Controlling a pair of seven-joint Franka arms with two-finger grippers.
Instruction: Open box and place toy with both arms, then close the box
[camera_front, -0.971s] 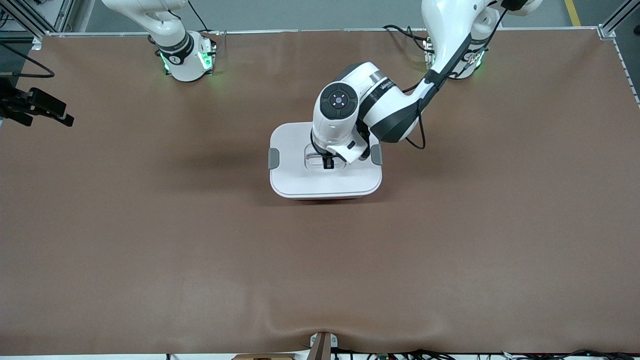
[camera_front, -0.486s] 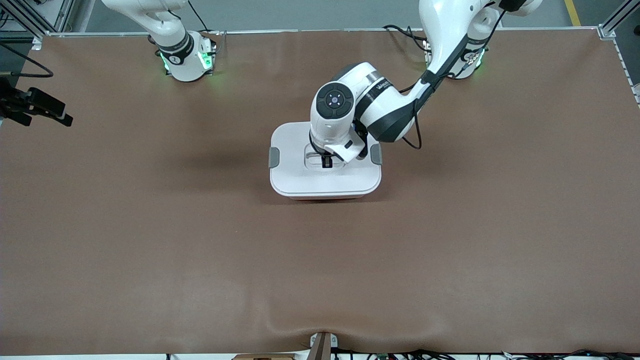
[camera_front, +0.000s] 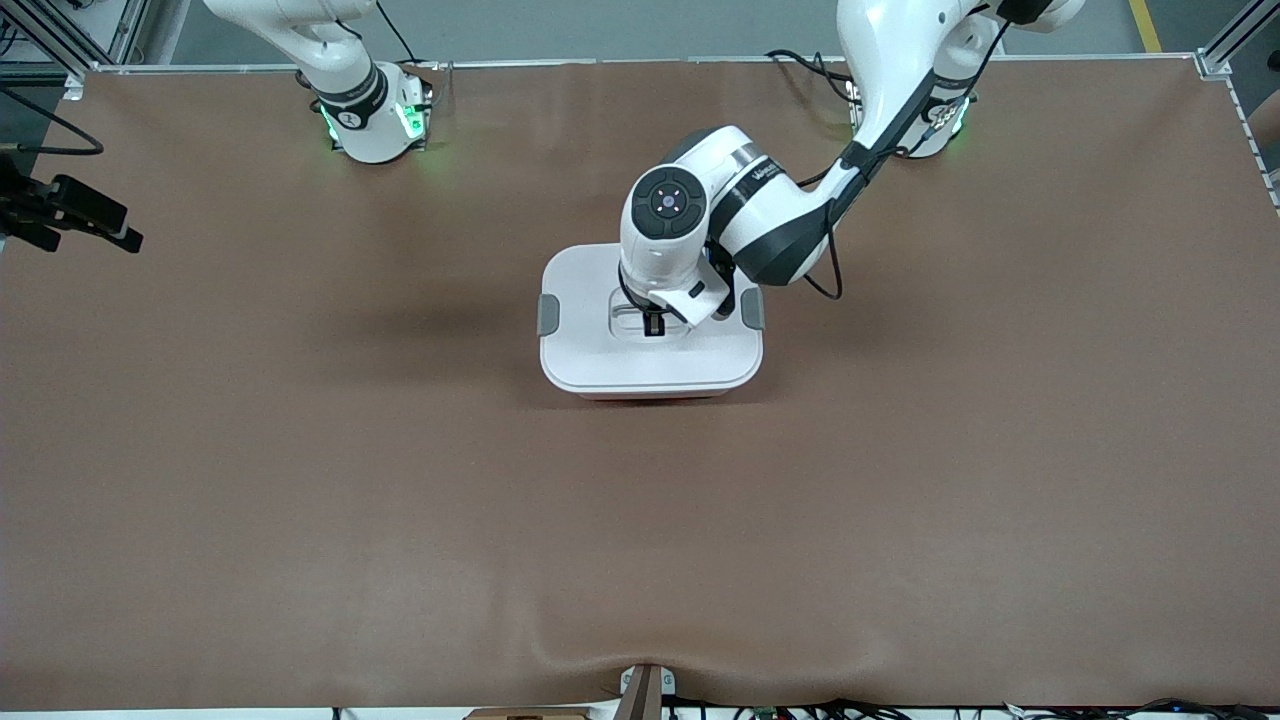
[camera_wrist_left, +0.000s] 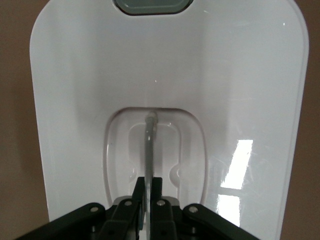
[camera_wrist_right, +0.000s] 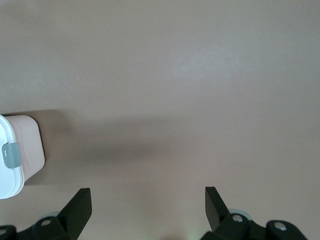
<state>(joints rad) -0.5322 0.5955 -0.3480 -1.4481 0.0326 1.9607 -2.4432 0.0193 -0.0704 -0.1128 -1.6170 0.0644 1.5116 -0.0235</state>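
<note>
Front view: pale pink plastic box (camera_front: 650, 385) with flat white lid (camera_front: 600, 355) on, sitting mid-table on the brown table mat (camera_front: 640, 520), a bit closer to the robot bases than to the front camera. Grey side clips on the lid, one (camera_front: 547, 315) toward the right arm's end, one (camera_front: 753, 309) toward the left arm's end. Left gripper (camera_front: 655, 325) down on the middle of the lid. No toy to be seen in any view.

Left wrist view: shows up close what the front view hides. Clear thin handle (camera_wrist_left: 149, 150) standing up in the sunken oval of the lid (camera_wrist_left: 70, 100). Left gripper (camera_wrist_left: 147, 192) with black fingers (camera_wrist_left: 156, 187) squeezed tight on that handle, one on each side, touching it.

Right wrist view: only bare mat and a corner of the box (camera_wrist_right: 25, 145) with one grey clip (camera_wrist_right: 10, 154). Right gripper (camera_wrist_right: 147, 207) spread wide, holding nothing, black fingers (camera_wrist_right: 80, 205) well apart, hanging over bare mat near the right arm's end, waiting.
</note>
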